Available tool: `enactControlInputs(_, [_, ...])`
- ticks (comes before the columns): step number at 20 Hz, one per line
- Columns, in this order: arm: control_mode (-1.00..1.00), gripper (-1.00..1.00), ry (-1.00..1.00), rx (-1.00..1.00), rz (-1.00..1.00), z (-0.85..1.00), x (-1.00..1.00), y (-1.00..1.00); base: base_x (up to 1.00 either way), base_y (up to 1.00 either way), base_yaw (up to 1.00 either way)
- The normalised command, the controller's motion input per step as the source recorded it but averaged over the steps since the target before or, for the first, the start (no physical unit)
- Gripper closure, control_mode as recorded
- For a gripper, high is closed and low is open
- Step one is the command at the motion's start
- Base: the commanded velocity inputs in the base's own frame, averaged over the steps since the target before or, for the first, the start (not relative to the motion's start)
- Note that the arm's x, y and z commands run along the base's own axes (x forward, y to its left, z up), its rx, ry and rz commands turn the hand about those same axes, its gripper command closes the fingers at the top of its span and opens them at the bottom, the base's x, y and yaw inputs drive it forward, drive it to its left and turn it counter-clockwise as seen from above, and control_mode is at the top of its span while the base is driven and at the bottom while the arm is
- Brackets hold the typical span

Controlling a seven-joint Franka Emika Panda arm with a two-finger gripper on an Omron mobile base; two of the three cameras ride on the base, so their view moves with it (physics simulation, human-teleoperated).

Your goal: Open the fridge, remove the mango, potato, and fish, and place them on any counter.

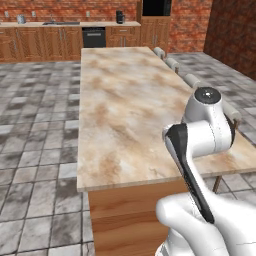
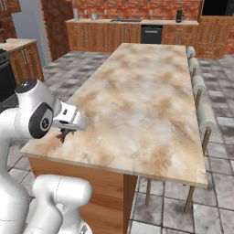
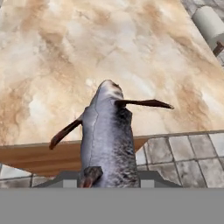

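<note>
Right now you are carrying the fish clamped in the closed gripper, holding it over the near edge of the counter, its nose pointing out across the stone. You are looking at a bare stretch of counter, with no mango or potato lying on it. Judging by that, you are partway through, and setting the fish down is what is left of this trip.
</note>
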Motion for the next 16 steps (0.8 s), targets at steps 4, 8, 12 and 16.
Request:
enactControlInputs(4, [-1.0, 1.0, 0.07, 0.04, -0.06, -0.56, 1.0, -0.09, 0.0, 0.0, 0.0])
enactControlInputs(8, [-1.0, 1.0, 0.04, 0.0, -0.04, -0.89, 1.0, 0.32, 0.0, 0.0, 0.0])
enactControlInputs(12, [-1.0, 1.0, 0.09, 0.0, -0.03, -0.93, 1.0, 0.55, 0.0, 0.0, 0.0])
enactControlInputs(16, [-1.0, 1.0, 0.07, 0.0, -0.04, -0.69, 1.0, 0.13, 0.0, 0.0, 0.0])
